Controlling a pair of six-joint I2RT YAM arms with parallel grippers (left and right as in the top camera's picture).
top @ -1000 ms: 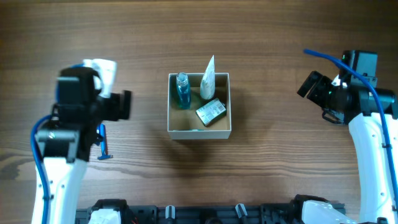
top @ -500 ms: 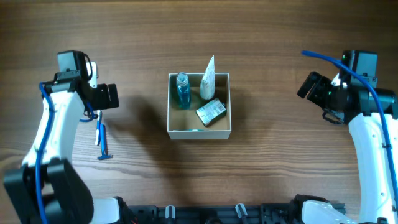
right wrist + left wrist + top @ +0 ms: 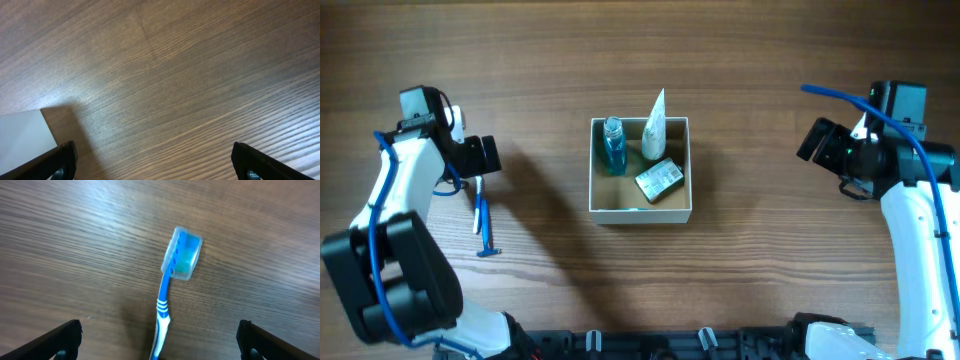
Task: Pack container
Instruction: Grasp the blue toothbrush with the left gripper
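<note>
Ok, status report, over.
Left end effector open, over toothbrush. Right end effector open, empty. Container part packed. Nothing blocking.

table [image 3: 770, 120]: matt wood grain | toothbrush [image 3: 164, 305]: glossy blue plastic | container [image 3: 640, 212]: white card walls

Your overhead cam sits fixed above the table [image 3: 770, 280], looking straight down, far enough back to take in the whole layout w/ the container [image 3: 640, 215] at centre. L wrist cam points down at the wood from close up, toothbrush [image 3: 163, 292] mid-frame. Overhead shares that toothbrush [image 3: 479, 212], small, left of the container. R wrist cam looks at bare wood on a slant, also close; white patch [image 3: 20, 137] at its lower-left edge, can't tell what it is
</note>
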